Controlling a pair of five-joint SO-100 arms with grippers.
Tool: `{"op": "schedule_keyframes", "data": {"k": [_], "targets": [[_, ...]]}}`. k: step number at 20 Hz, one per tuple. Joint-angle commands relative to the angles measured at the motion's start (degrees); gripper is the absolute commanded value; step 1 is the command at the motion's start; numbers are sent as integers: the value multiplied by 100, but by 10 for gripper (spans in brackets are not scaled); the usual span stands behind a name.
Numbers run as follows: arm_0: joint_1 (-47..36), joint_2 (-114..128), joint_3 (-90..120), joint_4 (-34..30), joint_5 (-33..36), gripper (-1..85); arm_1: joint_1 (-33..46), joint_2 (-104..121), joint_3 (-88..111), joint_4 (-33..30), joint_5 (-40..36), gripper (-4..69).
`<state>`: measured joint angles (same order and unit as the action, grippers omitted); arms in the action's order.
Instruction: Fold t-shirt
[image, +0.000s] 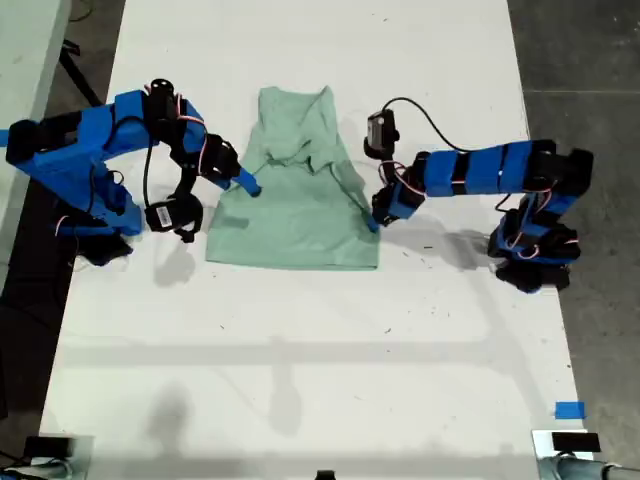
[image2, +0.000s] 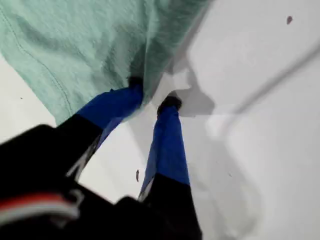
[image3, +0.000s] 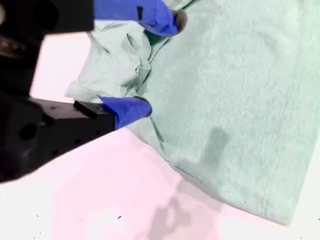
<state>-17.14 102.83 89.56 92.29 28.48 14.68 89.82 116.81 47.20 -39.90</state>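
The t-shirt (image: 296, 195) lies mid-counter (image: 300, 350) between the arms, long axis running away from its straight hem toward the bunched far end. My first pincer (image2: 156, 97) stands apart at its edge; my second pincer (image3: 160, 65) gapes over rumpled cloth.

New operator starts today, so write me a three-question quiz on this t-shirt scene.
1. True or false: the t-shirt lies fully flat with its sleeves spread out.
2. In the exterior view, how many arms reach the t-shirt? A: none. B: one. C: two.
3. What sits between the fingers of my second gripper?

Key: 1 false, its upper part is bunched up. 2 C. 3 nothing, it is open above the t-shirt.
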Motion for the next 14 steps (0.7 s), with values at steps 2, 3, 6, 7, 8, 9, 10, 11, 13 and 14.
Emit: {"op": "schedule_keyframes", "data": {"k": [2, 3, 6, 7, 8, 9, 10, 11, 13, 14], "targets": [[26, 229, -26, -88, -18, 268, -35, -308, -431, -53, -53, 24], [26, 229, -26, -88, -18, 268, -44, -308, -501, 26, -70, 17], [18, 229, -26, -88, -9, 268, -70, -290, -765, 387, -185, -1], [18, 229, -26, -97, -9, 268, -70, -281, -835, 483, -202, -10], [9, 229, -26, -97, -9, 268, -79, -264, -923, 606, -211, -11], [9, 229, -26, -97, -9, 267, -88, -220, -1037, 773, -220, -11], [18, 229, -26, -97, -9, 266, -105, -141, -1125, 923, -220, -11], [18, 229, -26, -97, -9, 266, -105, 0, -1195, 1063, -220, -11], [26, 229, -26, -97, -9, 266, -97, 308, -1362, 1415, -237, -11], [26, 229, -26, -97, -18, 266, -88, 466, -1450, 1573, -237, -11]]}}
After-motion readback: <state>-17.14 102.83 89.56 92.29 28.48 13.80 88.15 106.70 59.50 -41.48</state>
